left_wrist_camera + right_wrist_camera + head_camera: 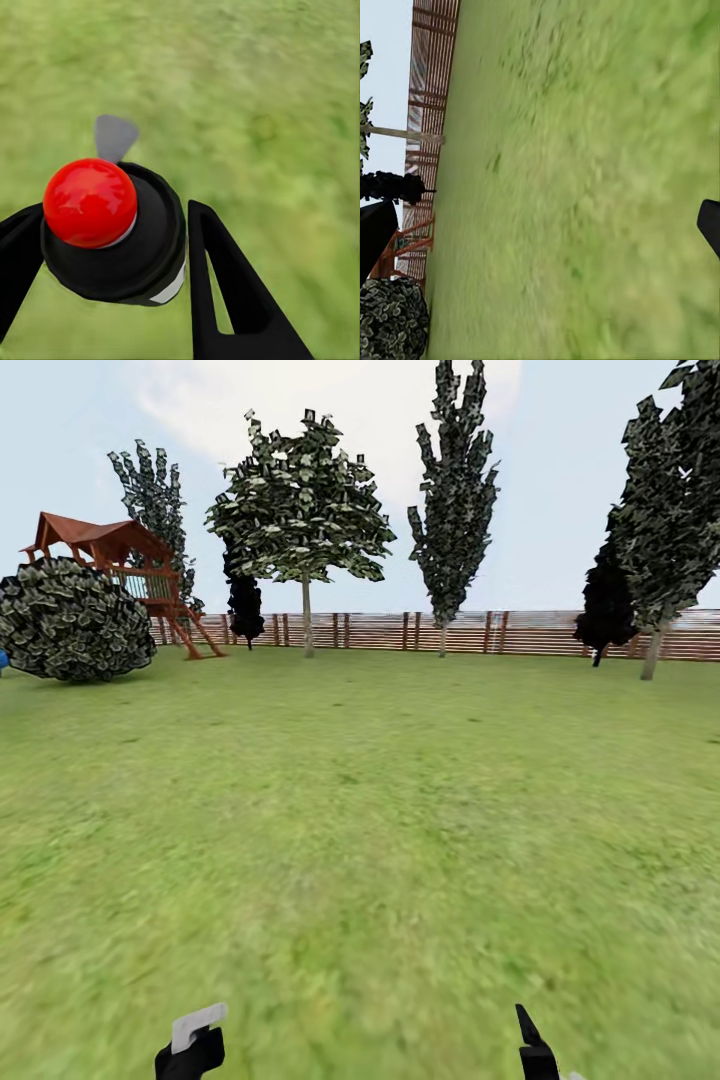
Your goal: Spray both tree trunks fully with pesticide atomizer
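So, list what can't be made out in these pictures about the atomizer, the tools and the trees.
- Atomizer, left wrist view: its red cap and black collar hide the body below.
- Left tool, head view: cut off by the bottom edge.
- Right tool: the head view's edge crops it, and only finger edges enter the right wrist view, so open or shut is unclear.
- Broad-crowned tree's trunk, head view: too far and thin to judge any spray cover.

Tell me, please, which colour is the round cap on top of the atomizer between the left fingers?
Glossy red cap over the atomizer's black body; the left wrist view shows it best.
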### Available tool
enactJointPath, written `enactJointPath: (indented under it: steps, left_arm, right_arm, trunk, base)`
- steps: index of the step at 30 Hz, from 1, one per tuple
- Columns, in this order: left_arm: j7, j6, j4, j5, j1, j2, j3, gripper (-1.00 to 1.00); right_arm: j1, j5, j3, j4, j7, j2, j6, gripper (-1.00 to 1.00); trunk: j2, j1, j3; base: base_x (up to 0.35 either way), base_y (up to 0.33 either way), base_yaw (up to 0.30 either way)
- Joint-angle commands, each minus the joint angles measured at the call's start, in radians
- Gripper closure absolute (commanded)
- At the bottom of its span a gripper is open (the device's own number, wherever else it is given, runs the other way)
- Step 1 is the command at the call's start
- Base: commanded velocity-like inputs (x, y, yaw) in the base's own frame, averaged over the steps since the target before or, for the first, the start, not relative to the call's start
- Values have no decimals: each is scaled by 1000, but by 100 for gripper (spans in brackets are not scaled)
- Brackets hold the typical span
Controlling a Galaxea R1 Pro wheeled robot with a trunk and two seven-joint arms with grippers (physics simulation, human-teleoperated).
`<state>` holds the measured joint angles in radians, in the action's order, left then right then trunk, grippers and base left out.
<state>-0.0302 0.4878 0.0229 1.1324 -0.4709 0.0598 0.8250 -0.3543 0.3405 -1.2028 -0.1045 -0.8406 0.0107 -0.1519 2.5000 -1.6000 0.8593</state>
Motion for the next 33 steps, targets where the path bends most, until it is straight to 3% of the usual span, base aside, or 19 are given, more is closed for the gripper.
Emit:
enactJointPath:
  steps: [1, 33]
  left_arm:
    - [0, 0, 0, 0, 0, 0, 0, 100]
    - [0, 0, 0, 0, 0, 0, 0, 100]
  right_arm:
    - [0, 0, 0, 0, 0, 0, 0, -100]
    - [0, 0, 0, -1, 0, 0, 0, -100]
  trunk:
    - [0, 0, 0]
    - [0, 0, 0]
  base:
    - [322, 138, 0]
    - [322, 132, 0]
